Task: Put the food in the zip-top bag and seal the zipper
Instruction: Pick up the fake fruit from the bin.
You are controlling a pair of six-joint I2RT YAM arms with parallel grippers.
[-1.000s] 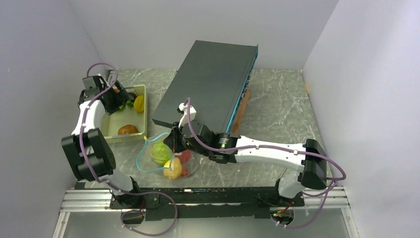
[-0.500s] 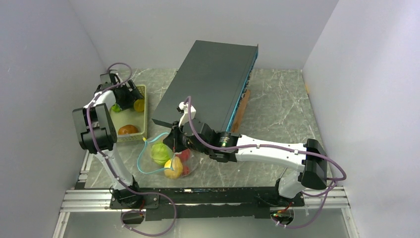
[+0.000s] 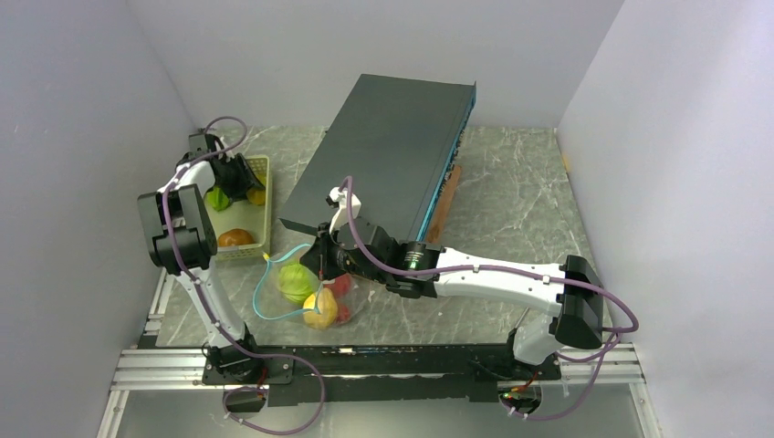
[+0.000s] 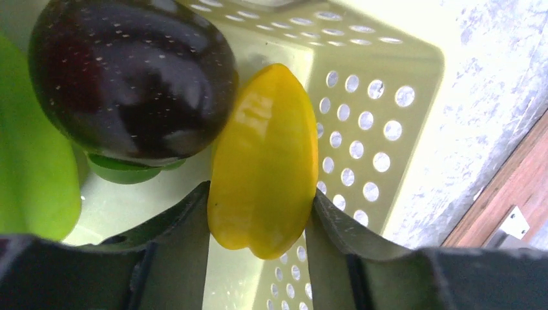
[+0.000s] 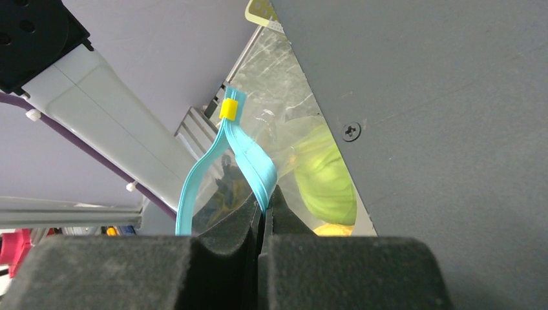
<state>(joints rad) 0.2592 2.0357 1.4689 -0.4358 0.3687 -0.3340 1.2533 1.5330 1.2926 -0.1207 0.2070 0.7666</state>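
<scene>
Pincer (image 4: 258, 214) of left arm low in basket (image 4: 381, 129), around yellow piece (image 4: 265, 161).

- We see a tabletop (image 3: 520, 182) with a grey-green marble pattern, veined in white, filling the middle of the top view.
- Three plain, pale lavender-white walls close it in: a back wall (image 3: 365, 46), a left wall (image 3: 73, 137) and a right wall (image 3: 685, 137).
- A big dark grey slab (image 3: 392, 137) lies aslant across the far half of the table, with a blue edge along its right side.
- A narrow wooden strip (image 3: 445, 203) lies on the marble just beside that blue edge.
- Along the near edge we make out a ribbed aluminium rail (image 3: 155, 367), and below it a smooth grey surface (image 3: 383, 422).
- The light is soft and even, and the shadows are faint.
</scene>
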